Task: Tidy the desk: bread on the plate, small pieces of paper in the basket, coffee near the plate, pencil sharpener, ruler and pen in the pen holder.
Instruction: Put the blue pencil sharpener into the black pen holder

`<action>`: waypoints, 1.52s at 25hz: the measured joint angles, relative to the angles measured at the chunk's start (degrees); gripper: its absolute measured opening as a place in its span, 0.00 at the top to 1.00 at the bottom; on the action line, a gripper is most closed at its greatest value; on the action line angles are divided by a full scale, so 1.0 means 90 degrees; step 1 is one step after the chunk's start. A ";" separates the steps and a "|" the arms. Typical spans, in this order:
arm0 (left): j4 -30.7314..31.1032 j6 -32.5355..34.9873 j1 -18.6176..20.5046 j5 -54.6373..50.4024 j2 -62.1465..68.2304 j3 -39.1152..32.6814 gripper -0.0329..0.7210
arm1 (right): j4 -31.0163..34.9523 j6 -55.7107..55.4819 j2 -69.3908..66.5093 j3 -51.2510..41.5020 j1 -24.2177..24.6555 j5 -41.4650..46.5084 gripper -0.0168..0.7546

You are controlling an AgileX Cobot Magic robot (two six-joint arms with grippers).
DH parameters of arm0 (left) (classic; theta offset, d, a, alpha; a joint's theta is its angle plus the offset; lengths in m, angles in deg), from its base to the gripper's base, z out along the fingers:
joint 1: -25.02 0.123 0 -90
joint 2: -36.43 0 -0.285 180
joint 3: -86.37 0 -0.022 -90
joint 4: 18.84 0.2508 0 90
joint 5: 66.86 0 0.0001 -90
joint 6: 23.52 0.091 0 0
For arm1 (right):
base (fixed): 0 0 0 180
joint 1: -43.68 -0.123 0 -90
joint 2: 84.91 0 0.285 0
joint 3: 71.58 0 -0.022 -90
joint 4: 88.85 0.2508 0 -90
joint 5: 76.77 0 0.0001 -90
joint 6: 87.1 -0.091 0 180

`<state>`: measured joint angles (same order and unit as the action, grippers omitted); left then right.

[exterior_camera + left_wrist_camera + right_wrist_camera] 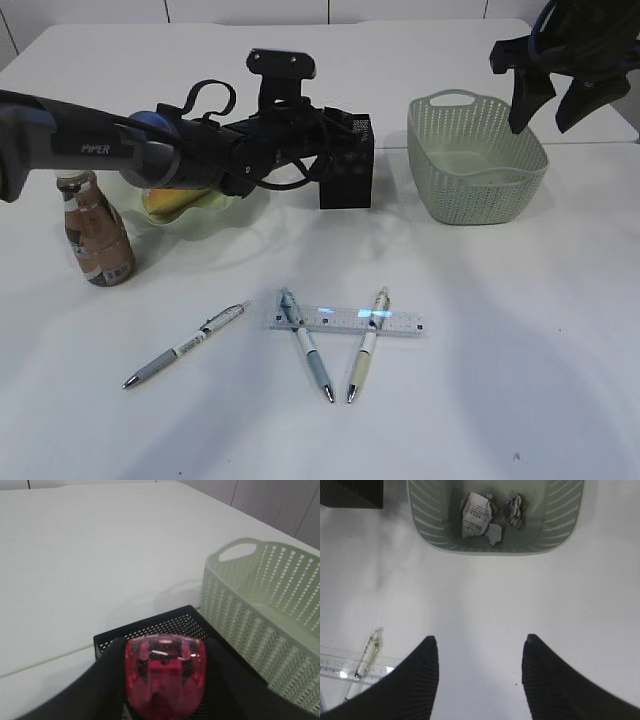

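My left gripper (165, 680) is shut on a red see-through pencil sharpener (165, 672) and holds it just over the open top of the black mesh pen holder (150, 627). In the exterior view that gripper (312, 135) is at the pen holder (347, 175). A clear ruler (345, 320) lies at the front with two pens (306, 345) (366, 343) across it and a third pen (187, 346) to its left. Bread (165, 203) lies on the green plate (205, 215). The coffee bottle (97, 235) stands left of the plate. My right gripper (548, 110) is open and empty, raised.
The green basket (475, 160) stands right of the pen holder. In the right wrist view it (425, 525) holds crumpled paper pieces (477, 515), and my open gripper (480, 650) hangs over bare table in front of it. The ruler's end (335, 665) shows at lower left.
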<state>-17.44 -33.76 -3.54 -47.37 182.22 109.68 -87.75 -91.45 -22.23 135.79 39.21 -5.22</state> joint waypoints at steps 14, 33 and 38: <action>0.0000 -0.0122 -0.0192 0.0310 0.0011 0.0000 0.55 | 0.0000 0.0000 0.0000 0.0000 0.0000 0.0000 0.43; -0.0011 -0.0146 -0.0192 0.0635 0.0025 0.0000 0.40 | 0.0000 -0.0012 0.0000 0.0000 0.0000 0.0000 0.43; -0.0011 -0.0146 -0.0192 0.0661 0.0112 0.0000 0.34 | 0.0000 -0.0003 0.0000 0.0000 0.0000 0.0000 0.43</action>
<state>-17.53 -35.08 -5.27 -41.42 183.23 109.68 -87.75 -91.48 -22.23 135.79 39.21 -5.22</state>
